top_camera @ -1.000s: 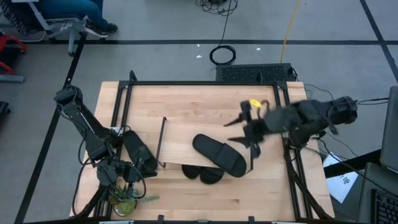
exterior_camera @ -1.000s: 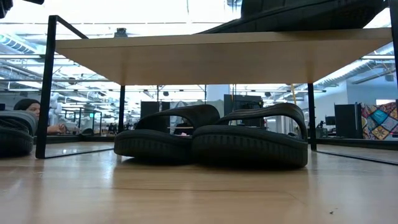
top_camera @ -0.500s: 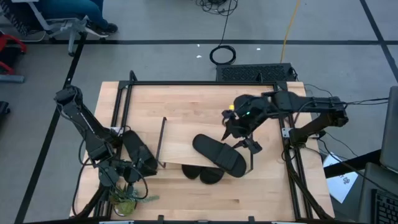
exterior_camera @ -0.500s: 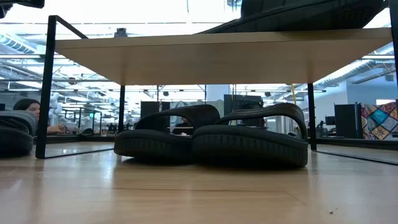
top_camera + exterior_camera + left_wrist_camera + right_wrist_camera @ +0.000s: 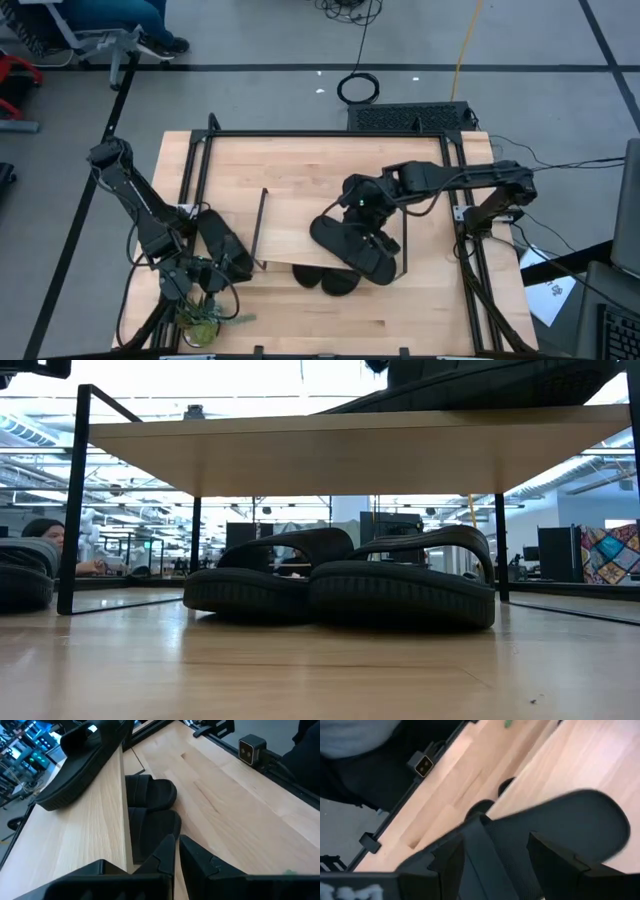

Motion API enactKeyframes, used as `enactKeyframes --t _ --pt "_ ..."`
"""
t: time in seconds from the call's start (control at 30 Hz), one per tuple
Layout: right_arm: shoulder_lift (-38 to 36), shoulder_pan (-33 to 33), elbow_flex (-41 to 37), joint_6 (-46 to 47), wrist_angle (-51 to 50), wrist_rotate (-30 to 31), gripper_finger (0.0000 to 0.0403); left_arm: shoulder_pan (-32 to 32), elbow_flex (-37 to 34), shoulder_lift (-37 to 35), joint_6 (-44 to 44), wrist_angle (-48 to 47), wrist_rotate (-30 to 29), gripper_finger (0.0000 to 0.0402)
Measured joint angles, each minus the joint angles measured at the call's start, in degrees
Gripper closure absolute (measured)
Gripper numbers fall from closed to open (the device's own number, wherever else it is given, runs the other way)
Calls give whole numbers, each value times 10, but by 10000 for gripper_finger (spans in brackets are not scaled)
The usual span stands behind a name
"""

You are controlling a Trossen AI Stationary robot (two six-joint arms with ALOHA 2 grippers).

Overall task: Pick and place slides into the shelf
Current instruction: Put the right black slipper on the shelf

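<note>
The shelf (image 5: 290,225) stands mid-table on thin black legs, and its plank (image 5: 350,455) is light wood. One black slide (image 5: 355,255) lies slantwise on top of it. Two more slides (image 5: 270,585) (image 5: 400,590) sit side by side on the table beneath the plank. The fourth slide (image 5: 222,245) rests on the table left of the shelf. My right gripper (image 5: 362,215) is open over the top slide (image 5: 560,825), a finger on each side of it. My left gripper (image 5: 176,840) is shut, well above the table near its left side, and holds nothing. My right gripper stands over the middle of the slide on the shelf top, coming down at a slant from the table's right side. Its fingers (image 5: 555,865) straddle the slide. I cannot tell whether they touch it. The slide lies flat on the plank.
A black frame rail (image 5: 300,133) runs round the table. A small camera box (image 5: 248,747) sits at the near edge. A green object (image 5: 205,322) lies at the near left corner. Bare wood lies far of the shelf (image 5: 300,165). A person (image 5: 45,535) sits beyond the table.
My right gripper, already above the shelf, has turned and dropped onto the slide on the shelf top, staying open. The slides and the shelf have kept their places.
</note>
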Motion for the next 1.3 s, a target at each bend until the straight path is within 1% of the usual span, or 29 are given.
enactKeyframes --t 0.17,0.23,0.27,0.37,0.43,0.5,0.57,0.63,0.7,0.77,0.8,0.87,0.93,1.07,1.2,1.3 --pt "6 -5 1 -1 2 -1 199 0 0 0 -6 0 7 376" --pt "3 -9 1 3 3 15 200 0 0 0 0 1 7 376" --pt "-2 -10 1 6 3 35 200 0 0 0 1 2 7 376" --pt "-24 0 1 9 -11 136 201 0 0 0 1 17 8 376" --pt "-40 7 1 9 -25 176 207 0 0 0 -2 40 8 376" --pt "-56 13 1 5 -25 171 220 0 0 0 -4 61 9 376" --pt "-75 20 1 -2 -18 144 236 0 0 0 0 75 14 376" --pt "-93 26 -3 -6 20 101 254 0 0 0 12 80 22 376" --pt "-114 34 -20 -18 71 42 272 -1 0 0 31 79 25 376" --pt "-140 38 -50 -40 124 -4 289 -1 0 0 49 79 24 376" --pt "-156 38 -72 -45 142 -9 297 -1 0 0 57 79 24 376" --pt "-197 30 -124 -41 166 -3 315 -1 0 0 66 79 24 376" --pt "-241 6 -186 -23 198 -3 332 -1 0 0 71 79 25 376" --pt "-334 -24 -311 39 306 0 366 -1 0 0 75 79 24 376" --pt "-422 -22 -407 61 397 7 396 0 0 0 68 83 10 376" --pt "-479 -4 -469 81 439 46 400 3 1 0 40 98 -11 376"
